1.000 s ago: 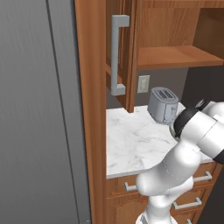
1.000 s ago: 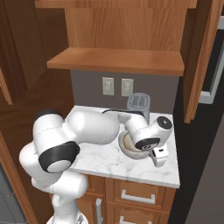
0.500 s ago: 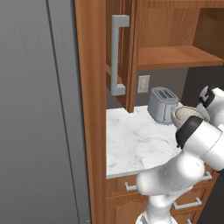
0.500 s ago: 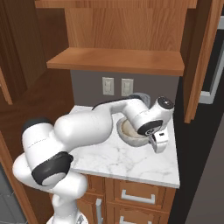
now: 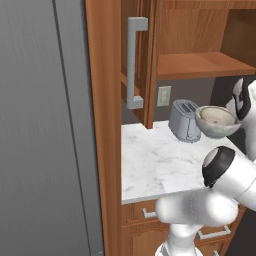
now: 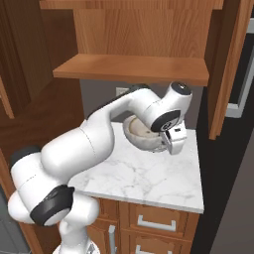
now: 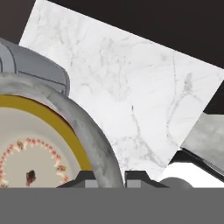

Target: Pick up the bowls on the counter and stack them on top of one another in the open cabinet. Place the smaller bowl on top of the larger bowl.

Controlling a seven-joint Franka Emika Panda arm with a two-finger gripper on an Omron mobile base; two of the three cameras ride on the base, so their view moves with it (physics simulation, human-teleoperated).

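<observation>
My gripper [image 6: 169, 144] is shut on the rim of a bowl [image 6: 143, 136], mottled grey, with a smaller cream bowl with a yellow-tan rim inside it. It holds the bowl in the air above the marble counter [image 6: 149, 174]. In the left base view the bowl [image 5: 216, 121] hangs just right of the toaster, below the open cabinet's plank shelf [image 5: 200, 65]. In the hand view the bowl's rim [image 7: 65, 127] runs down between the fingertips [image 7: 138, 176], with the counter [image 7: 131, 87] far beneath. The other bowl sits inside the held one.
A grey toaster [image 5: 184, 120] stands at the back of the counter under the shelf [image 6: 134, 69]. The cabinet door [image 5: 134, 65] with its grey bar handle hangs open on the left, beside a tall grey panel [image 5: 45, 125]. Wooden drawers [image 6: 158, 223] sit under the counter.
The gripper has lifted the bowl off the counter and carried it upward, toward the height of the shelf. The arm has stretched up with it.
</observation>
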